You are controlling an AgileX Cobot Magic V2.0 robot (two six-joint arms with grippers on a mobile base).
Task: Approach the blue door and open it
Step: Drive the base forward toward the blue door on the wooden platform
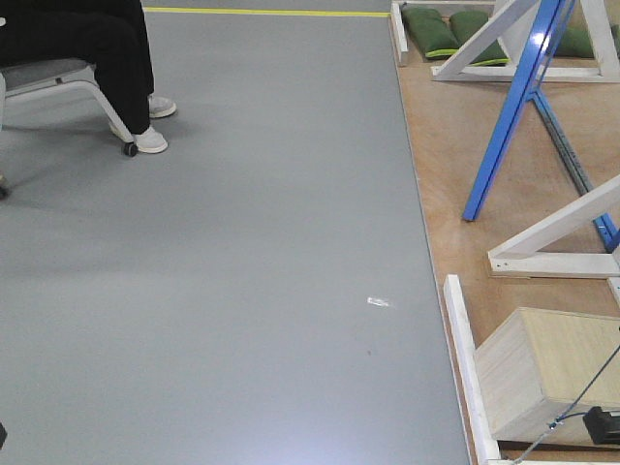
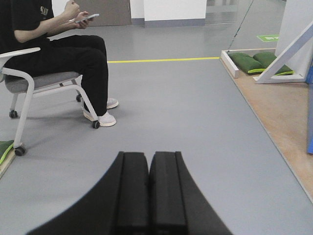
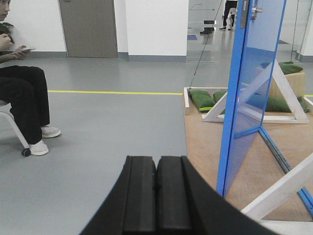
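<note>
The blue door point(image 3: 252, 88) stands upright on a wooden platform point(image 3: 203, 147) at the right of the right wrist view. It is seen nearly edge-on and its glossy panel reflects the braces. Its silver lever handle point(image 3: 255, 10) and edge latch plate point(image 3: 243, 14) are at the top of the frame. In the front view its blue edge point(image 1: 513, 107) rises at the upper right. My right gripper point(image 3: 156, 159) is shut and empty, left of and short of the door's foot. My left gripper point(image 2: 148, 155) is shut and empty over grey floor.
A person sits on a wheeled chair point(image 2: 44, 83) at the left. White diagonal braces point(image 1: 552, 232), a thin blue slanted beam point(image 3: 286, 164) and green sandbags point(image 3: 203, 100) lie on the platform. A raised white rim point(image 1: 465, 358) edges it. A wooden box point(image 1: 547, 373) and cable sit near right.
</note>
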